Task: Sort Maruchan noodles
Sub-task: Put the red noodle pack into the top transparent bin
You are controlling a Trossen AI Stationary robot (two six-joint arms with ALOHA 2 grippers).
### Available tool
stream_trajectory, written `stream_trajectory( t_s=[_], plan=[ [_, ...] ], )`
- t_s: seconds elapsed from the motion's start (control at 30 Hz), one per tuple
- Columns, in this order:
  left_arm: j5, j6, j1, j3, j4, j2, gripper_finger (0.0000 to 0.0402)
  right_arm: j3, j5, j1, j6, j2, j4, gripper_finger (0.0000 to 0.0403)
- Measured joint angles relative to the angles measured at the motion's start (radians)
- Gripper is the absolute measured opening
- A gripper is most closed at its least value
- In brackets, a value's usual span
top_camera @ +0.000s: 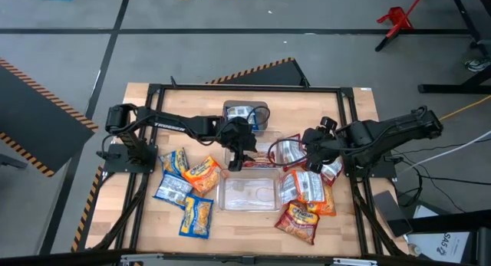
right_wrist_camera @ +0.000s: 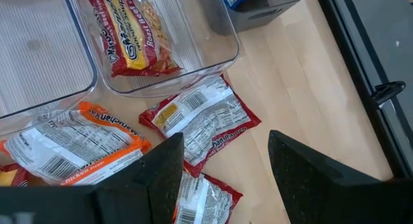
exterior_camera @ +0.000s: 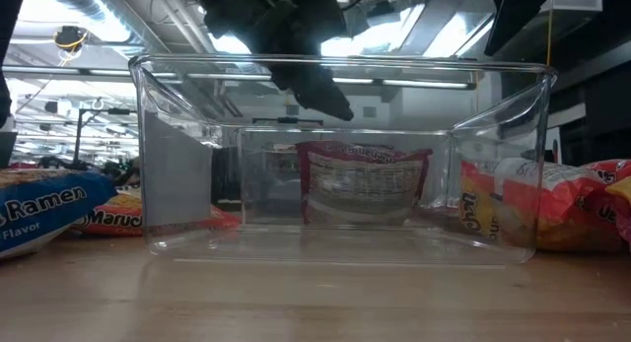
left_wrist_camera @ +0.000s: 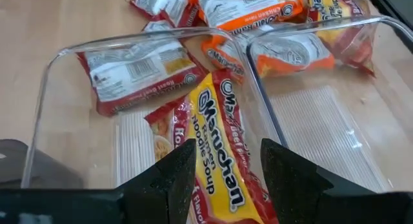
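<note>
"Maruchan" is showing on the red packet (left_wrist_camera: 219, 166) we are seeing beneath the spread, empty left gripper (left_wrist_camera: 222, 169); smaller print perhaps "Roast Beef".

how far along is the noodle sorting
Early. Done: one red packet lies in the middle bin, one blue packet in the far bin. In hand: nothing; left gripper open over the red packet, right gripper open over loose packets. Left: both piles, near bin empty.

Glossy crinkled plastic noodle packets (left_wrist_camera: 219, 153) lie among clear smooth plastic bins (top_camera: 247, 193) on a matt wooden table (top_camera: 253, 224).
</note>
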Motion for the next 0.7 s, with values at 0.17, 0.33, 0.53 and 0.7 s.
stream_trajectory(
  t_s=[0.17,0.33,0.53,0.7],
  plan=[
    [0.002,0.015,0.001,0.0,-0.027,0.016,0.0167,0.0,0.001,0.0,0.0,0.0,0.0,0.0211],
    [0.003,0.024,0.001,-0.001,-0.042,0.05,0.0167,0.0,0.002,0.0,-0.003,-0.001,0.005,0.0211],
    [0.015,0.031,0.0,0.016,-0.036,0.079,0.0167,0.0,0.016,0.0,-0.011,0.0,0.017,0.0211],
    [0.012,0.033,0.001,0.014,-0.056,0.088,0.0167,0.0,0.019,0.0,-0.011,-0.001,0.016,0.0211]
  ],
)
